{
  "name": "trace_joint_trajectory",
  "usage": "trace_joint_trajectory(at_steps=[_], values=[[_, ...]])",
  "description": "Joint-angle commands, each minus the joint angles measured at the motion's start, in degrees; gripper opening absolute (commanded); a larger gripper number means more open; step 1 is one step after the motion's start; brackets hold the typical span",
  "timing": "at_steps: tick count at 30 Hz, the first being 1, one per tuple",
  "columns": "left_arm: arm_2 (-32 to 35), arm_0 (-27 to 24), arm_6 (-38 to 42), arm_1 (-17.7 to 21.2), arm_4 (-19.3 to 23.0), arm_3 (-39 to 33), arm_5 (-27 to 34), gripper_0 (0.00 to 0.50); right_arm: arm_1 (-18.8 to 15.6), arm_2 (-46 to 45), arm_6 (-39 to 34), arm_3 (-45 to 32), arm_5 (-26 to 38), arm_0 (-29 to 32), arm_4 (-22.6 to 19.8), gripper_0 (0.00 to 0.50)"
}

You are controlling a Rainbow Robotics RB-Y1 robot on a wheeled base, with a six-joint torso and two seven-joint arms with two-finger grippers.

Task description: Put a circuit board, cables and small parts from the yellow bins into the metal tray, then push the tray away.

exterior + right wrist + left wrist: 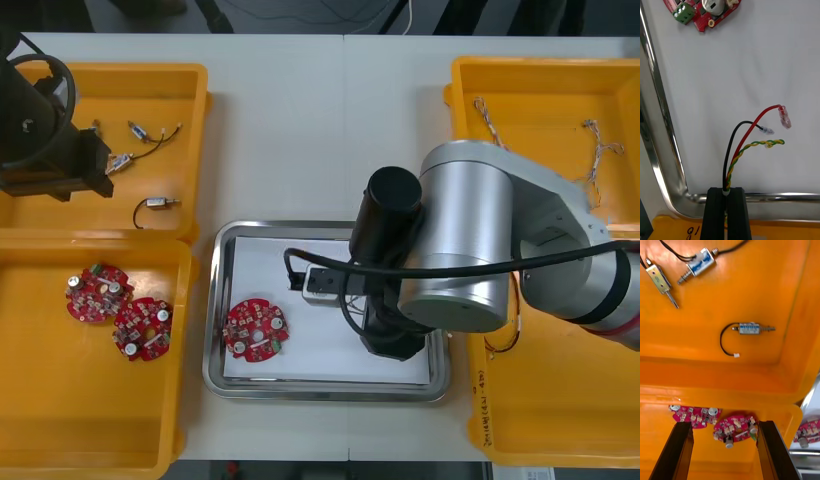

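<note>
The front camera sits high above the arms and looks almost straight down at the light surface, taking in the metal tray and all four yellow bins. The right wrist camera sits just behind the right end effector, very near the tray's white floor, facing across it. The left wrist camera sits behind the left end effector, farther up, over the two left bins. All three see the round red circuit board in the tray.
</note>
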Motion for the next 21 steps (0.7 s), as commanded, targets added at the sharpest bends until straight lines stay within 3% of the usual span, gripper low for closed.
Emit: trace_joint_trajectory(at_steps=[1, 15, 21], values=[[1.80, -1.19, -11.78, 2.36, -1.43, 1.96, -3.08, 0.500, 2.34, 3.09, 3.14, 1.28, -1.98, -1.35, 2.22, 0.000], [1.71, -1.63, -28.21, 2.27, -1.61, 3.11, -8.18, 0.500, 3.04, 5.46, 2.18, 5.76, -4.97, 2.25, 3.98, 0.000], [1.71, -2.95, -34.98, 2.44, 2.08, 6.53, -8.00, 0.500, 3.48, 5.37, 1.47, 6.38, -5.32, 5.24, 5.47, 0.000]])
